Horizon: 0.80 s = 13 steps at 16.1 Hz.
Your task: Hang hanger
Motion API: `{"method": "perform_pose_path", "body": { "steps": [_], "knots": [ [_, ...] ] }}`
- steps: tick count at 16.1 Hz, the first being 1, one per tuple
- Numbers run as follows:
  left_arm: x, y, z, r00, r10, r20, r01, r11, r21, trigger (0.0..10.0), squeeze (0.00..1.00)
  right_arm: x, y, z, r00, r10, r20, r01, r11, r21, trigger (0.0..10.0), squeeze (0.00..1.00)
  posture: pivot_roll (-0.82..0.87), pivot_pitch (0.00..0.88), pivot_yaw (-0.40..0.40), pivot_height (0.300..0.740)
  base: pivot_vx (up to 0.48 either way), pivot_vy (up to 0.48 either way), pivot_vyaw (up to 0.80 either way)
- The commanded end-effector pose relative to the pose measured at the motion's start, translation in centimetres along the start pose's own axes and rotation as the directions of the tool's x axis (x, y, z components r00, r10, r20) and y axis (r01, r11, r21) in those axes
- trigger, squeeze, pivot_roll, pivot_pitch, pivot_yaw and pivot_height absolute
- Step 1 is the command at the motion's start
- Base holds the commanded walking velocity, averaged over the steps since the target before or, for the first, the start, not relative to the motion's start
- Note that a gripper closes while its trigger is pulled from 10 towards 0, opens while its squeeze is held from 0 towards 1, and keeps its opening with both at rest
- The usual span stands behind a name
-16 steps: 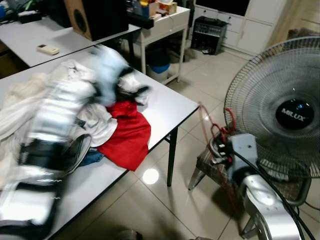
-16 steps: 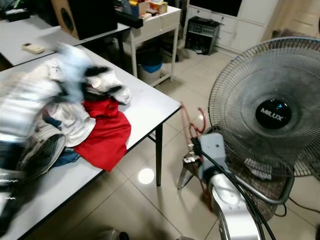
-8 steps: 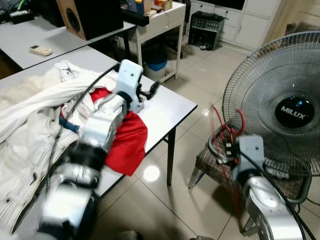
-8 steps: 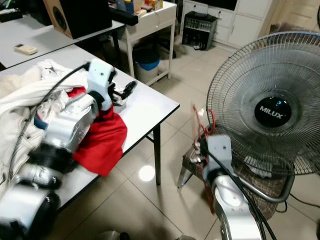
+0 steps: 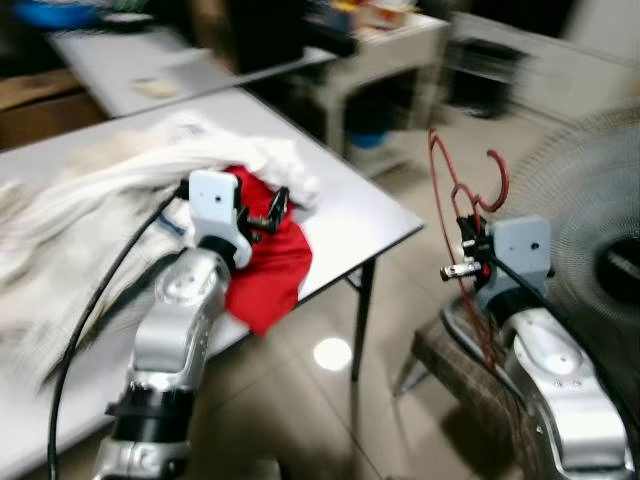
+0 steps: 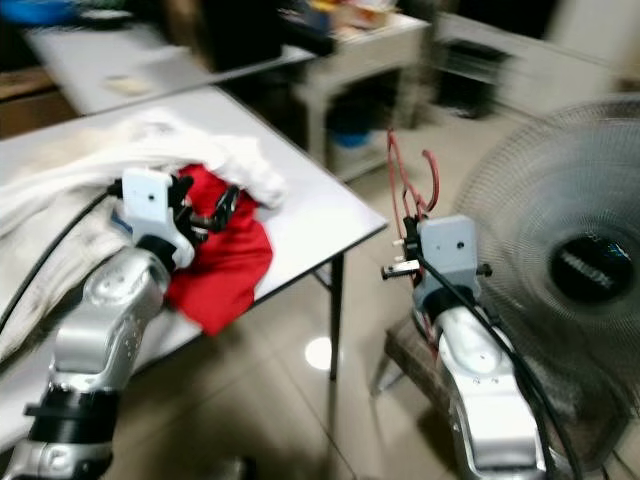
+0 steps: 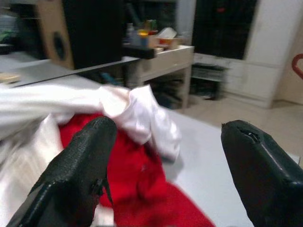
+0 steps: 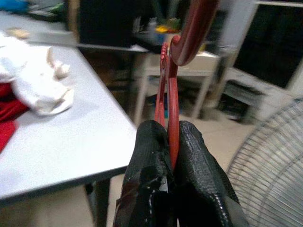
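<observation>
A grey counter (image 5: pixel 350 215) carries a heap of white clothes (image 5: pixel 110 180) and a red garment (image 5: pixel 270 265); a standing fan (image 6: pixel 560 270) sits on the tiled floor. The left hand (image 5: pixel 268 212) hovers over the red garment, fingers spread wide. The right hand (image 8: pixel 173 156), raised beside the counter's corner, pinches the red hanger (image 5: pixel 465 200), hook upward.

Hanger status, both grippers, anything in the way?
Right gripper shut on red hanger, held off the table's edge. Left gripper open over red cloth. Fan close beside the hanger.
</observation>
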<state>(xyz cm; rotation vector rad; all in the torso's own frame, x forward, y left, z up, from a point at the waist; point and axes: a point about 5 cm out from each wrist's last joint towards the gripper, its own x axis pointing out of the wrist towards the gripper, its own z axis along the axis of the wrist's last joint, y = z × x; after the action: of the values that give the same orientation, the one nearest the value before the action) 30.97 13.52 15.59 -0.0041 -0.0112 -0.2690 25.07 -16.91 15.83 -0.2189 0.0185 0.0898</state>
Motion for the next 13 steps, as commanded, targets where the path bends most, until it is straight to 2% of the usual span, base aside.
{"method": "perform_pose_path", "body": {
  "steps": [1, 2, 4, 6, 10, 12, 13],
  "knots": [
    [0.1, -0.7, 0.0, 1.0, -0.014, -0.01, 0.014, 1.0, 0.025, 10.0, 0.0, -0.2, 0.0, -0.1, 1.0, 0.011, -0.012, -0.01, 1.0, 0.024, 10.0, 0.0, -0.06, 0.033, 0.023, 0.74, 0.0, 0.48, 0.0],
    [0.0, -0.9, 0.1, 1.0, -0.021, -0.006, 0.022, 0.999, 0.05, 10.0, 0.0, -0.4, 0.0, -0.5, 1.0, 0.012, -0.028, -0.011, 1.0, 0.025, 10.0, 0.0, -0.06, 0.031, 0.019, 0.74, 0.0, 0.48, 0.0],
    [-0.3, -2.3, 0.1, 0.997, -0.056, -0.043, 0.06, 0.994, 0.096, 10.0, 0.0, -1.4, 0.4, -1.9, 0.995, 0.03, -0.098, -0.029, 1.0, 0.003, 10.0, 0.0, -0.06, 0.029, 0.019, 0.74, 0.0, 0.0, 0.0],
    [-0.5, -2.6, 0.0, 0.997, -0.079, -0.021, 0.08, 0.994, 0.073, 10.0, 0.0, -2.2, 0.4, -2.4, 0.993, 0.018, -0.118, -0.02, 1.0, -0.02, 10.0, 0.0, -0.08, 0.025, 0.03, 0.74, 0.0, 0.0, 0.0],
    [-0.9, -2.5, -0.4, 0.998, -0.068, -0.011, 0.069, 0.995, 0.073, 10.0, 0.0, -2.1, 0.5, -2.6, 0.992, -0.008, -0.126, -0.002, 0.997, -0.08, 10.0, 0.0, -0.08, 0.025, 0.036, 0.74, 0.0, 0.0, 0.0],
    [-0.9, -2.2, -0.2, 0.999, -0.038, -0.005, 0.038, 0.997, 0.061, 10.0, 0.0, -2.0, 0.5, -2.1, 0.996, -0.01, -0.092, 0.007, 0.999, -0.033, 10.0, 0.0, -0.08, 0.027, 0.029, 0.74, 0.287, 0.0, 0.0],
    [-0.9, -2.1, -0.3, 1.0, -0.032, -0.002, 0.032, 0.998, 0.058, 10.0, 0.0, -2.0, 0.5, -2.1, 0.995, -0.009, -0.097, 0.012, 0.999, 0.032, 10.0, 0.0, -0.08, 0.031, 0.025, 0.74, 0.304, 0.0, 0.0]
  ]
}}
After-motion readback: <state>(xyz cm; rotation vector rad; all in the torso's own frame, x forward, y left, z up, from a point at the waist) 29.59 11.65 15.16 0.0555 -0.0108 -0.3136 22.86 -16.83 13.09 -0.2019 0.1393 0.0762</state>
